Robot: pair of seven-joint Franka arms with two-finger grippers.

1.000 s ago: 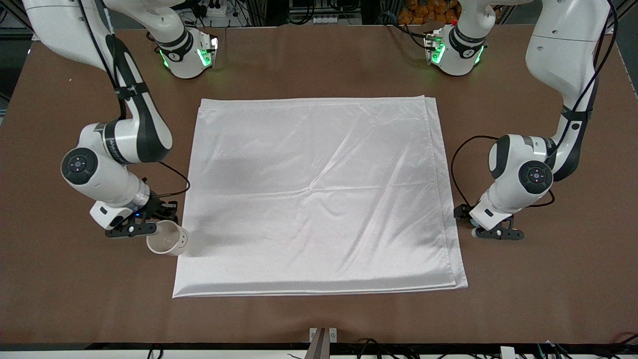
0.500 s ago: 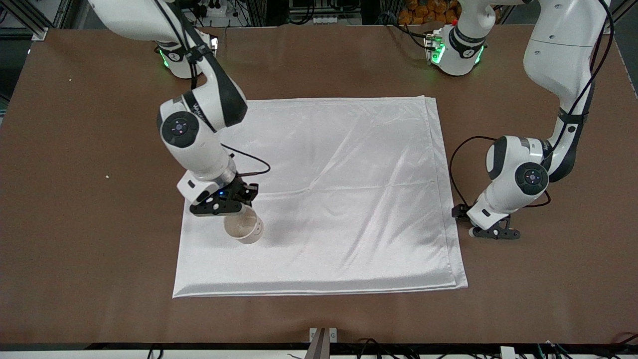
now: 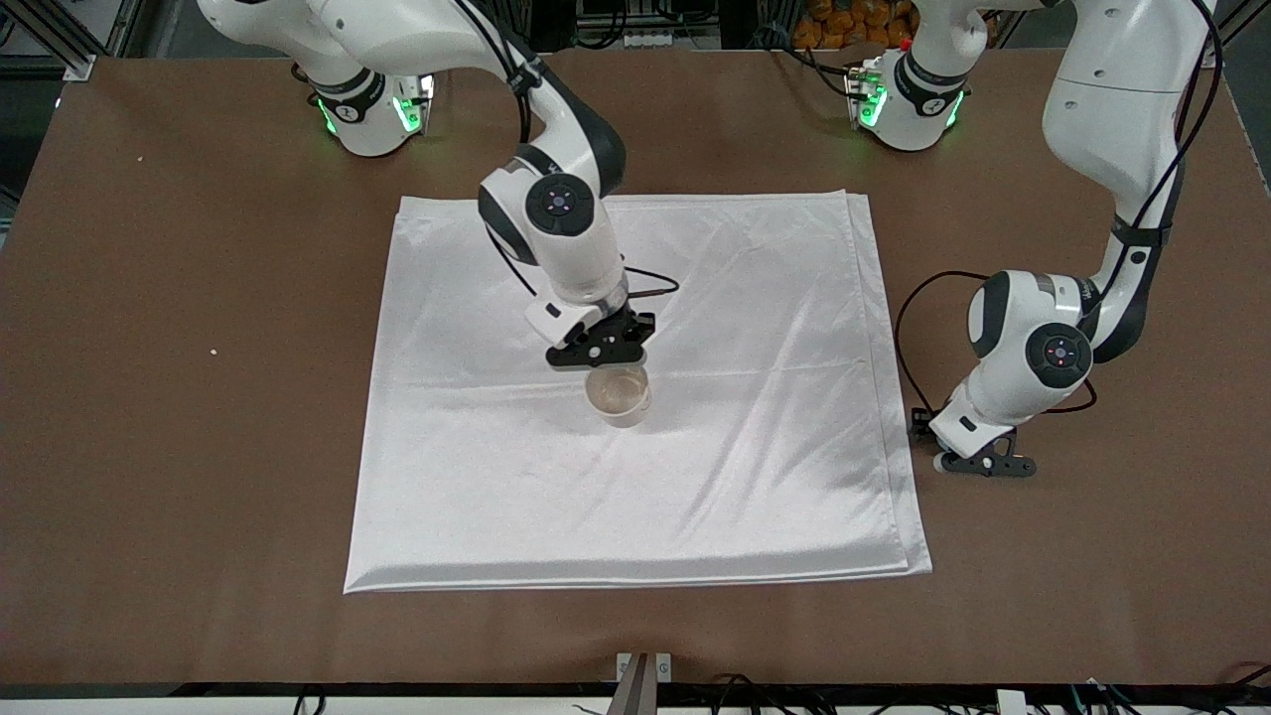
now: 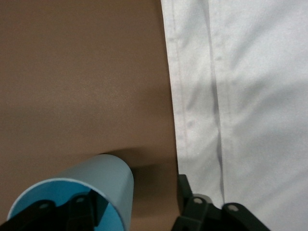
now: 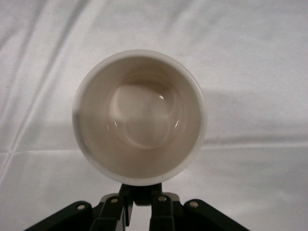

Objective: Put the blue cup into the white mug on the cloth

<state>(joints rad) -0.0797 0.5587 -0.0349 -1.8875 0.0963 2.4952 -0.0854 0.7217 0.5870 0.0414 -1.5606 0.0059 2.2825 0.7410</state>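
The right gripper (image 3: pixel 603 350), closed on the white mug (image 3: pixel 618 396), has carried it from the cloth's edge to the middle of the cloth (image 3: pixel 755 477). This means the mug is almost placed. The left gripper (image 3: pixel 978 464) waits beside the cloth, its fingers around the blue cup (image 4: pixel 72 197) at that end of the table.

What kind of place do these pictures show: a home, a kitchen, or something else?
Most likely a robotics lab. Two robot arms are bolted to a brown table, and cables and metal framing line its edges. The right gripper holds the white mug over the cloth; the left gripper is closing on the blue cup.
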